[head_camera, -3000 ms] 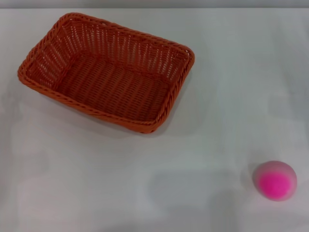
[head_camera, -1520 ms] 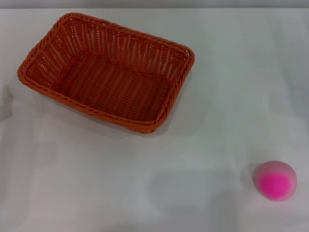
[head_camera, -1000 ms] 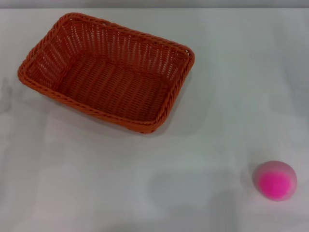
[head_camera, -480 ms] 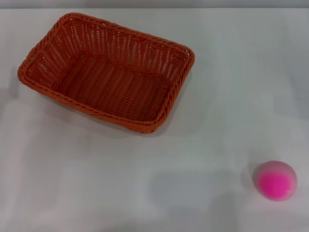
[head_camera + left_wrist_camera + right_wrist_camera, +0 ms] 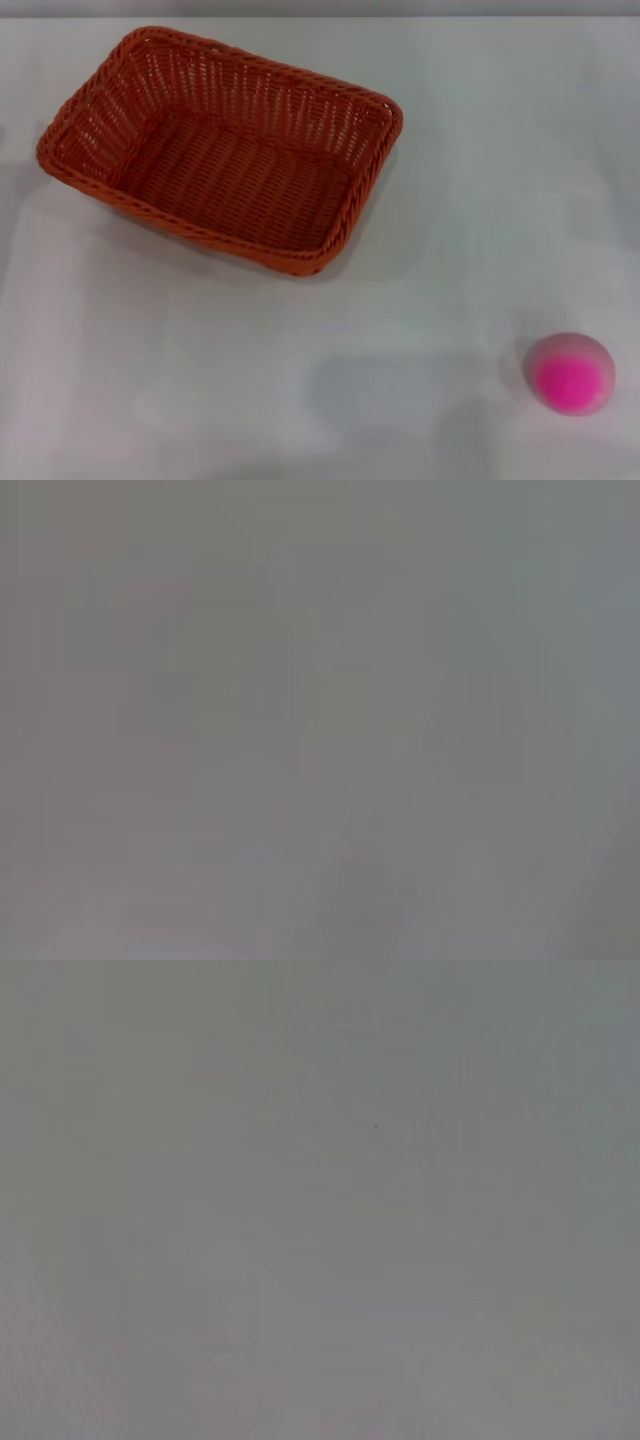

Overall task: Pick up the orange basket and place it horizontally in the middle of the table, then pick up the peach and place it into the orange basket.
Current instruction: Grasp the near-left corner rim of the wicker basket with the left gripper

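Step one hasn't started: orange basket (image 5: 222, 150) sits skewed far-left, peach (image 5: 570, 373) near-right, next it needs a rim grab (neither claw's in view, so can't tell their state).

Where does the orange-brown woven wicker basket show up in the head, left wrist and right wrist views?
Head view: the orange-brown woven wicker basket sits upper left on the white table, skewed, empty, far from the pink round peach at lower right.
Left wrist view: not in it; only a plain grey surface.
Right wrist view: not in it; the same.
Shared landmark: none can be matched.
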Tool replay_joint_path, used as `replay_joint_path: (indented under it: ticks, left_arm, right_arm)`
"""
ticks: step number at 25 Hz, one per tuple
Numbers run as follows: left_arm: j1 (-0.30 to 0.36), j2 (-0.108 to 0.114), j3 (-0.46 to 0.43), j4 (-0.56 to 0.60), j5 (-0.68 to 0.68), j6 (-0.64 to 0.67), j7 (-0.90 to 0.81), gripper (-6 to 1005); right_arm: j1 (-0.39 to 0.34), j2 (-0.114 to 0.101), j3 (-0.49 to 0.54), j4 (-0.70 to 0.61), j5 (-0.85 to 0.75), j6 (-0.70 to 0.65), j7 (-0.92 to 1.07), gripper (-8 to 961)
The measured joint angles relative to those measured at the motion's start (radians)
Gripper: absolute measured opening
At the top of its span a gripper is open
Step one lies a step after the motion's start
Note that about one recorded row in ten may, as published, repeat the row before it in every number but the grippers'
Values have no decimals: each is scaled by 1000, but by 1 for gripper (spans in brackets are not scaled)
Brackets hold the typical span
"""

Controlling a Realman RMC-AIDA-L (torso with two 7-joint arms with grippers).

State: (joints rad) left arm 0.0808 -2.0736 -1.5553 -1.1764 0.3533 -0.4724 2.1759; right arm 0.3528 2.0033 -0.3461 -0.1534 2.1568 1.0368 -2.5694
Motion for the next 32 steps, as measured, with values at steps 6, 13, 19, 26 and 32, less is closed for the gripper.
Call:
replay_joint_path:
  ticks: [6,13,19,26,32]
  left_arm:
    - [14,2,3,-151,286,150,-300,529]
    - [8,4,-17,-234,646,167,-705,528]
    - [-32,4,-57,-245,890,96,-929,528]
    - [-91,3,-153,-247,1186,-94,-1212,529]
    - [-167,3,-282,-248,1381,-326,-1418,528]
  right_arm:
    - [0,0,-2,-1,0,-2,0,812]
    - [0,-2,-2,-3,0,-5,0,812]
    - [-1,-3,-2,-15,0,-5,0,811]
    - [-2,-3,-2,-16,0,-5,0,812]
    - [-2,-3,-3,-16,0,-5,0,812]
